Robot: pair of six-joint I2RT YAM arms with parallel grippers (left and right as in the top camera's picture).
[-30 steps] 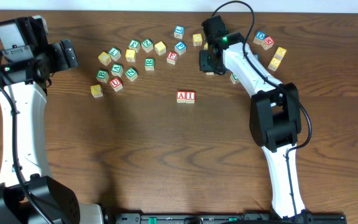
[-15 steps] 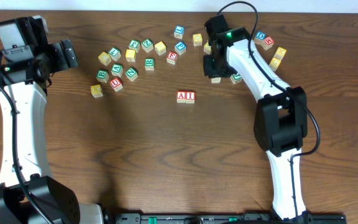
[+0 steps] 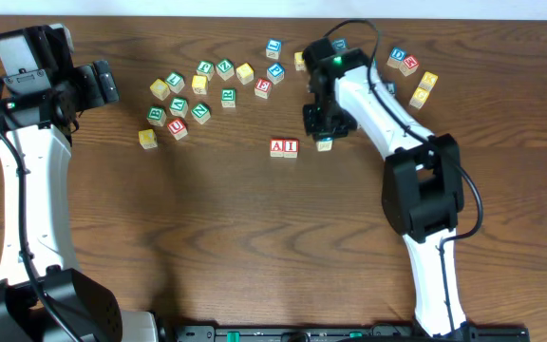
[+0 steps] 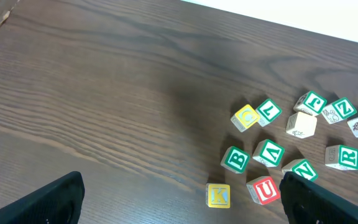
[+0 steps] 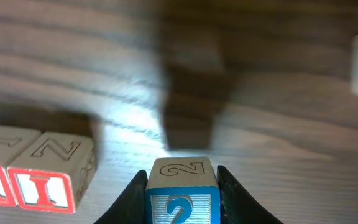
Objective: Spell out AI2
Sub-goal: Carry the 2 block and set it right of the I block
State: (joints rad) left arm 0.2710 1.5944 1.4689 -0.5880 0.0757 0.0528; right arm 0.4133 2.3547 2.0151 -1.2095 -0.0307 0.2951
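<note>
The red A block (image 3: pixel 277 146) and red I block (image 3: pixel 291 146) sit side by side mid-table; the I block also shows at lower left in the right wrist view (image 5: pixel 45 180). My right gripper (image 3: pixel 324 133) is shut on the blue 2 block (image 5: pixel 182 196), held just right of the I block; the block peeks out below the gripper in the overhead view (image 3: pixel 325 144). My left gripper (image 4: pixel 179 199) is open and empty, hovering at the far left, with a yellow K block (image 4: pixel 218 195) between its fingers' view.
Several loose letter blocks lie in a cluster at the back left (image 3: pixel 183 95) and along the back (image 3: pixel 273 71). More blocks lie at the back right (image 3: pixel 424 88). A red U block (image 4: pixel 263 190) and green blocks sit near the left gripper's view.
My right gripper has moved forward and left from the back block cluster, carrying the 2 block down to just right of the I block. The left arm has not moved.
</note>
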